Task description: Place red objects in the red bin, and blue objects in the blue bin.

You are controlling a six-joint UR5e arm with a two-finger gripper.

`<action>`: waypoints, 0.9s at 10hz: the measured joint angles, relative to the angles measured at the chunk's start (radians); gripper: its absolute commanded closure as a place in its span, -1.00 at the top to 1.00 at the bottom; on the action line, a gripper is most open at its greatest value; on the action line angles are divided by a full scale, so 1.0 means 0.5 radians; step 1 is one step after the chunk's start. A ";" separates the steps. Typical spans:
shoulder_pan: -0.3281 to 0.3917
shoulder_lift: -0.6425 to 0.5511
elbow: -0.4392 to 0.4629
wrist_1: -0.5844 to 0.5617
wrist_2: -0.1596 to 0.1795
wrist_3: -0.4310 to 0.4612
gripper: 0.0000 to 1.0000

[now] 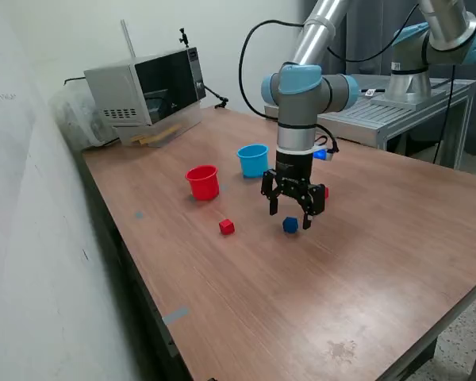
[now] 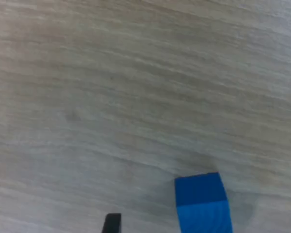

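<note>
Our two-finger gripper (image 1: 290,214) hangs wide open and empty over a small dark blue cube (image 1: 289,225) at centre frame. The red cube (image 1: 226,227) lies outside the red plastic cup (image 1: 203,182) and blue plastic cup (image 1: 253,159); sorting looks barely begun.

Bare table (image 1: 317,294) around blue cube (image 1: 289,225), seemingly.

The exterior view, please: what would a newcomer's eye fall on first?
Probably the gripper, its fingers spread open just above a dark blue cube near the middle of the wooden table. Next, the red cup and light blue cup standing upright behind, and a red cube toward the exterior view's left.
</note>
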 measured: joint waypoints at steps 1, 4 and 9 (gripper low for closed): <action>-0.001 0.002 -0.001 -0.001 0.001 0.000 -1.00; -0.004 0.018 0.002 -0.003 0.002 0.000 -1.00; -0.020 0.019 0.007 0.009 -0.009 -0.015 -1.00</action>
